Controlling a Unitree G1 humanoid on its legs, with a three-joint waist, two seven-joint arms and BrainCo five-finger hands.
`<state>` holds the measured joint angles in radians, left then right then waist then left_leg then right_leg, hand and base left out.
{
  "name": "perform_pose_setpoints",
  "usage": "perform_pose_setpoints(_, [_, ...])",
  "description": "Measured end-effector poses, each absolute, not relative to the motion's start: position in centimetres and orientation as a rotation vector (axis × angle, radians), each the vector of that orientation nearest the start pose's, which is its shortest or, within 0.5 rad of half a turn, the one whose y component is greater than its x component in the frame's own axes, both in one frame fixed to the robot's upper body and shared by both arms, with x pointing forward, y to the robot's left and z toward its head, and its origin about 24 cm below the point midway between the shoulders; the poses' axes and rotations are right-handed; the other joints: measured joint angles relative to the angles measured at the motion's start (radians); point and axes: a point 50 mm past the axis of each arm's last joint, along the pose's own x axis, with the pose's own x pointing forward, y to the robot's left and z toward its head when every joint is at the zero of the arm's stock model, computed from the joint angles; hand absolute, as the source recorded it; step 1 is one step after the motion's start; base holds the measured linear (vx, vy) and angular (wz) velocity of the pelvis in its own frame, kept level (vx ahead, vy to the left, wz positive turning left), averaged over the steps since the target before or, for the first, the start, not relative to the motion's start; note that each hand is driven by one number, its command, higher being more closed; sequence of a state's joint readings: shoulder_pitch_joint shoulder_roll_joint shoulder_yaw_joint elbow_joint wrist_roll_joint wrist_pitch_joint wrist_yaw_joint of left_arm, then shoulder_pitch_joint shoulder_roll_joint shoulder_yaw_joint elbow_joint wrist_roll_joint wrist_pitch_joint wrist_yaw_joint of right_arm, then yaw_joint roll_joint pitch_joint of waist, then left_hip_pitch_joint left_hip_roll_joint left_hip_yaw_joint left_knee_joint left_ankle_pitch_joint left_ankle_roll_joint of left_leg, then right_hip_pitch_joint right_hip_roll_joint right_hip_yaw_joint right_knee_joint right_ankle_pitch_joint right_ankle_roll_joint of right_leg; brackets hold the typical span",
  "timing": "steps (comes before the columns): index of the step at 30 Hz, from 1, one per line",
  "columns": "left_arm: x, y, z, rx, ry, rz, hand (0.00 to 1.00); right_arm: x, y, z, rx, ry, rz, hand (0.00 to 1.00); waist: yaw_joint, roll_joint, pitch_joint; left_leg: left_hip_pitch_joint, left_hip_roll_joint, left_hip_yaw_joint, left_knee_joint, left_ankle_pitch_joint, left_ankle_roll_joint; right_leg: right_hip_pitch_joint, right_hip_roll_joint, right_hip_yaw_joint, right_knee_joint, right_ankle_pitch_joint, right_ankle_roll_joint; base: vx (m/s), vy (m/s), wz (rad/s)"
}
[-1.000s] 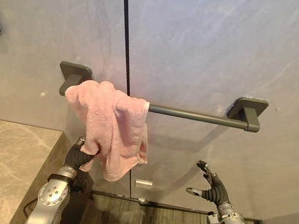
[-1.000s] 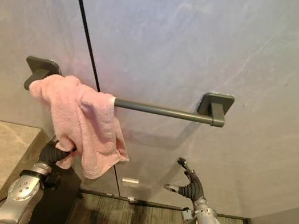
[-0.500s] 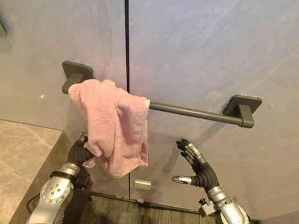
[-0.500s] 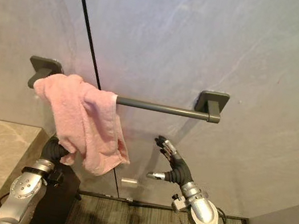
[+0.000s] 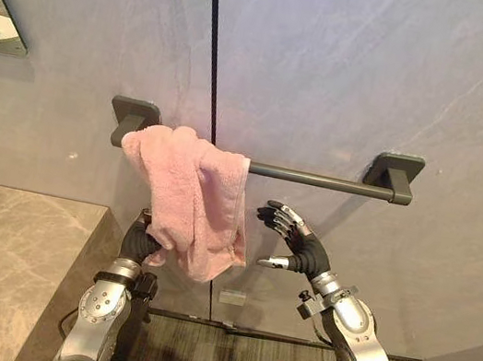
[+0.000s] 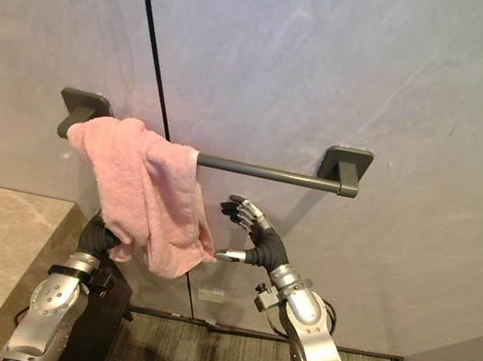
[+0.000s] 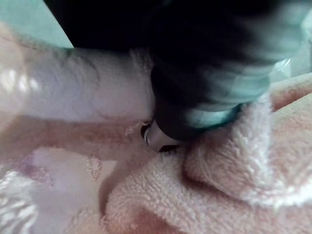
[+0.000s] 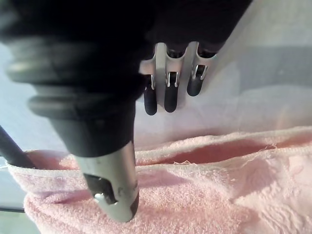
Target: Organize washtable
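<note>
Left eye view is showing a grey stone wall (image 5: 380, 83) running behind everything, with the marble counter (image 5: 13, 253) sitting low on the robot's left. Towel bar (image 5: 316, 180) is spanning the wall between two brackets. Pink towel (image 5: 197, 196) is hanging bunched over the bar's left end and draping unevenly, leaving most of the bar bare.

Left hand (image 5: 139, 242) is reaching up under the towel's lower edge. In the left wrist view it is sitting buried in the cloth, so I cannot tell whether it is gripping. Right hand (image 5: 296, 242) is hovering just beside the towel's right edge, below the bar, spread and relaxed, holding nothing.

Handling, judged: the towel is looking light, soft and fluffy, so it will be sagging and folding rather than keeping shape. It may be sliding off the smooth bar if pulled from one side only. Best hold: pinching the free right-hand edge near the bar.
</note>
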<state>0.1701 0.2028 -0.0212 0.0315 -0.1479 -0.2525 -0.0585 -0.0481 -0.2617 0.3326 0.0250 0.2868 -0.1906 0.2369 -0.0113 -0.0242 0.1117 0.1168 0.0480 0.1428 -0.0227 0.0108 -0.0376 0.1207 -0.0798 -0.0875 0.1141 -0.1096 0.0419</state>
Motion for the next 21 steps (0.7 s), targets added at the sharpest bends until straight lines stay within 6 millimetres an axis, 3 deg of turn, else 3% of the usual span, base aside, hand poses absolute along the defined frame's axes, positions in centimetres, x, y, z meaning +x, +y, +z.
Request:
perform_pose_setpoints(14, [21.3, 18.6, 1.2, 0.043, 0.005, -0.056, 1.0, 25.4, -8.7, 5.1, 0.049, -0.116, 0.601, 0.0, 0.002, -0.008, -0.009, -0.003, 0.005, -0.01, -0.015, 0.015, -0.004, -0.002, 0.007, -0.005, -0.005, 0.002, -0.002, -0.01, -0.012, 0.01])
perform_pose_setpoints(15, [21.3, 18.5, 1.1, 0.042, 0.005, -0.058, 1.0, 25.4, -8.4, 5.1, 0.052, -0.116, 0.609, 1.0, 0.002, -0.008, -0.009, -0.005, 0.005, -0.011, -0.015, 0.015, -0.004, -0.002, 0.007, -0.006, -0.006, 0.002, -0.002, 0.0, 0.0, 0.0])
perform_pose_setpoints(21, [21.3, 18.0, 1.0, 0.038, 0.009, -0.077, 1.0, 25.4, -8.1, 5.1, 0.064, -0.118, 0.612, 1.0, 0.003, -0.012, -0.012, -0.015, 0.005, -0.014, -0.015, 0.015, -0.004, -0.002, 0.008, -0.009, -0.01, 0.002, -0.003, -0.01, -0.004, 0.0])
